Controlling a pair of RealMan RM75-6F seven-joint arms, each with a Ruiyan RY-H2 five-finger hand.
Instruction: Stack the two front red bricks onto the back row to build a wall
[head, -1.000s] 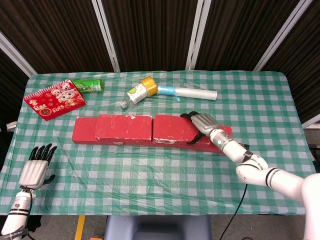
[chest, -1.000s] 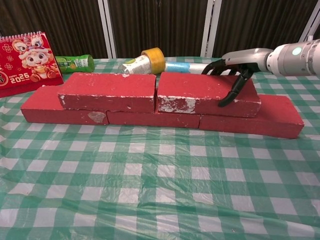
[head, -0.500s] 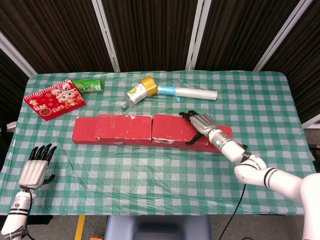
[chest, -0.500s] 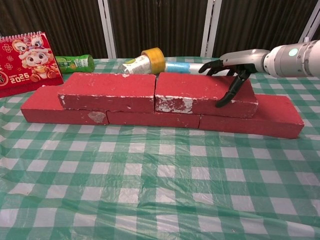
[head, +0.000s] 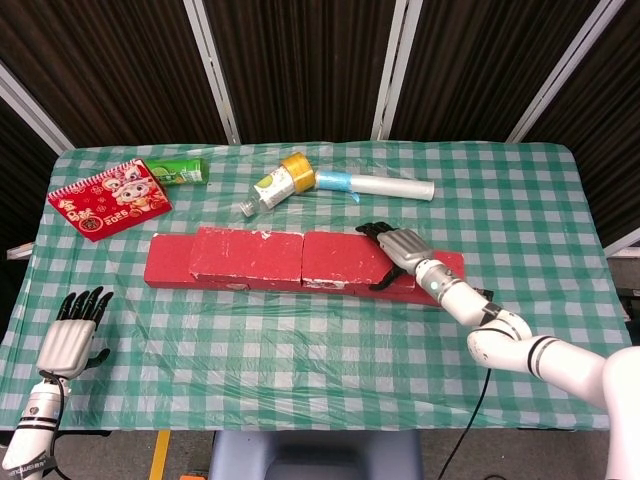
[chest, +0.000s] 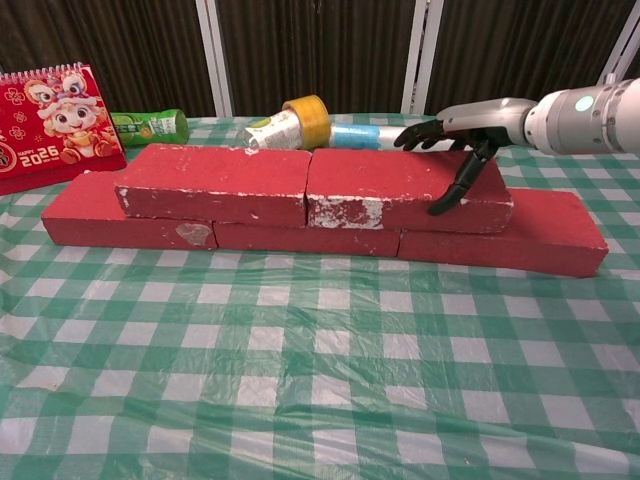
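Two red bricks lie on top of the back row (head: 165, 266) (chest: 545, 240). The left top brick (head: 248, 255) (chest: 215, 180) and the right top brick (head: 345, 257) (chest: 395, 185) touch end to end. My right hand (head: 400, 245) (chest: 470, 125) grips the right end of the right top brick, with its thumb down the front face and its fingers stretched over the top toward the back edge. My left hand (head: 72, 335) is at the table's front left corner with its fingers spread, holding nothing.
Behind the bricks lie a red calendar (head: 108, 198) (chest: 55, 125), a green bottle (head: 175, 172) (chest: 150, 127), a yellow tape roll (head: 297, 170) (chest: 305, 115) beside a small bottle (head: 265, 190), and a white tube (head: 385, 186). Checked cloth (chest: 320, 360) covers the table in front.
My right hand slid the right top brick leftward, closing the gap to the left top brick. Its fingers have straightened somewhat. The left hand stayed still.
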